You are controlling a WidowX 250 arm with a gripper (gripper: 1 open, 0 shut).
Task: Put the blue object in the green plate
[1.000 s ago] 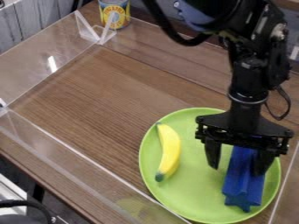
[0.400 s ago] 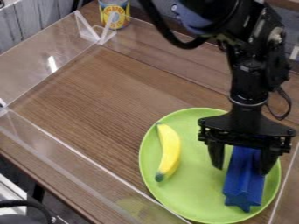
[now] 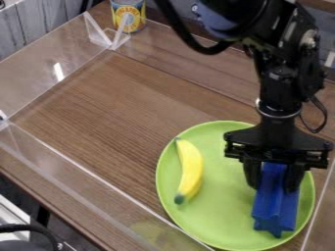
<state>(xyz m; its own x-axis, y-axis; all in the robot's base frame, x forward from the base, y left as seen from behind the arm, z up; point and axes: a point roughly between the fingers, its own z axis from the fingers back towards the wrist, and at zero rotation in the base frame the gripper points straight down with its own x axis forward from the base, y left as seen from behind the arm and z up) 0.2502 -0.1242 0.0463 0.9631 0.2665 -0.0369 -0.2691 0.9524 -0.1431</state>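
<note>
The blue object (image 3: pixel 276 204), a long deep-blue ridged block, lies lengthwise on the right half of the green plate (image 3: pixel 222 214) at the table's near right. My gripper (image 3: pixel 276 176) points straight down over the block's far end. Its two dark fingers (image 3: pixel 254 173) stand close against either side of that end. Whether they press on the block does not show. The block's near end rests on the plate.
A yellow banana (image 3: pixel 191 169) lies on the plate's left half, apart from the block. Clear plastic walls (image 3: pixel 53 69) run along the wooden table's left and back edges. A yellow-and-blue can (image 3: pixel 125 15) stands beyond the back wall.
The gripper's fingers have drawn inward from a wide spread to stand close beside the blue block. The arm, block and banana stay where they were.
</note>
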